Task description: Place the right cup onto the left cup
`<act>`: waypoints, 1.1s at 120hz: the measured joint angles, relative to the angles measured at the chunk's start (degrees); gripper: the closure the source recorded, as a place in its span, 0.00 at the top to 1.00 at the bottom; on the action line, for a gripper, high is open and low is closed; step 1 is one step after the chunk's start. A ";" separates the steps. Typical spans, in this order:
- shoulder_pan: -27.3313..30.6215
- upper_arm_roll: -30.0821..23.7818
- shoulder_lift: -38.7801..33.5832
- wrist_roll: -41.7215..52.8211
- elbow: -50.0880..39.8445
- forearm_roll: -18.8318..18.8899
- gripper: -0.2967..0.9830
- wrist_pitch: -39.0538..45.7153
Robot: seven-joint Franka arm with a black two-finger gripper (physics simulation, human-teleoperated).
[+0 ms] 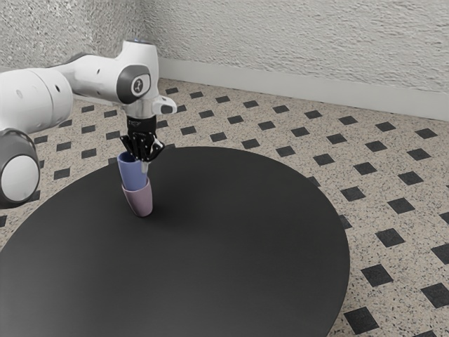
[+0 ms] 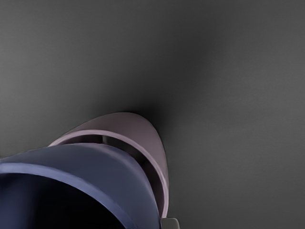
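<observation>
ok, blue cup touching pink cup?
Cannot tell: wrist view shows a gap on one side inside the pink cup, but the blue cup hides its own base.

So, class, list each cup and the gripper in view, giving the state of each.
Blue cup: mouth up, leaning, lower part inside the pink cup.
Pink cup: mouth up, seemingly leaning too, with the blue cup partway in.
Gripper: pointing down, at the blue cup; open or shut, I can't tell.

Blue cup [image 2: 95, 167] partly inside pink cup [image 2: 136, 129], both open-mouthed, dark grey tabletop [image 2: 228, 86] beyond
</observation>
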 joint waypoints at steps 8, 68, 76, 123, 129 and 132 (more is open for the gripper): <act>0.01 0.02 0.03 0.01 0.00 -0.10 0.15 0.05; -0.05 0.25 -3.33 0.29 -0.75 -0.76 0.66 -0.22; -0.13 0.17 -4.89 0.32 -0.97 -0.76 0.69 -0.48; -0.80 -1.58 -17.32 0.37 -3.40 -1.62 0.76 -5.88; -0.78 -1.86 -19.78 0.38 -4.39 -2.10 0.76 -6.84; -0.82 -2.09 -21.00 0.38 -4.96 -2.27 0.76 -7.24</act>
